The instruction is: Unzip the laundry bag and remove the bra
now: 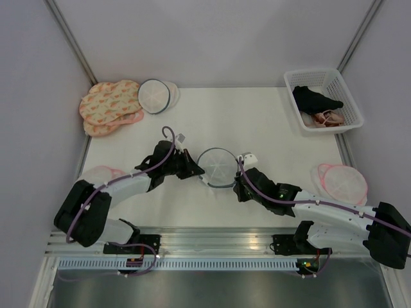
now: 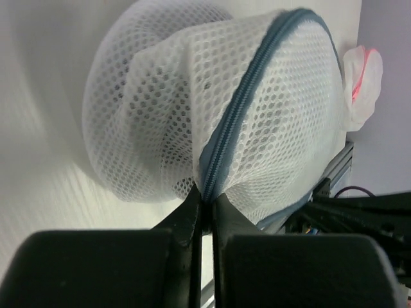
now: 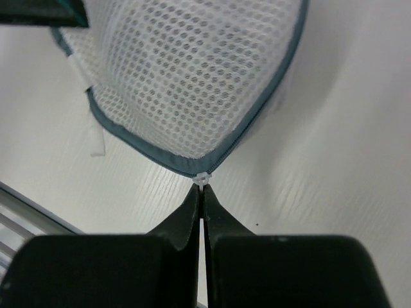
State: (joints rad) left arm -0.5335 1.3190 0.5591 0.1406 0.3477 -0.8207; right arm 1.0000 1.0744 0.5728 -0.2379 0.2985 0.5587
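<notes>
The laundry bag (image 1: 217, 165), white mesh with a grey rim, stands on the table between my two arms. My left gripper (image 1: 196, 172) is shut on the bag's grey zipper seam (image 2: 244, 109); the mesh (image 2: 160, 115) bulges just beyond the closed left gripper (image 2: 207, 200). My right gripper (image 1: 236, 186) is at the bag's other side. In the right wrist view the right gripper (image 3: 202, 187) is shut on the small white zipper pull (image 3: 201, 178) at the edge of the bag (image 3: 186, 77). The black bra (image 1: 316, 99) lies in the white basket (image 1: 324, 74). Nothing dark shows through the mesh.
A pink-beige garment (image 1: 327, 119) lies in the basket beside the bra. Flat pink-beige patterned pads (image 1: 109, 106) and a round white mesh bag sit at the back left. Pink bags lie at the right (image 1: 342, 181) and left (image 1: 103, 174). A metal rail (image 1: 212, 237) runs along the near edge.
</notes>
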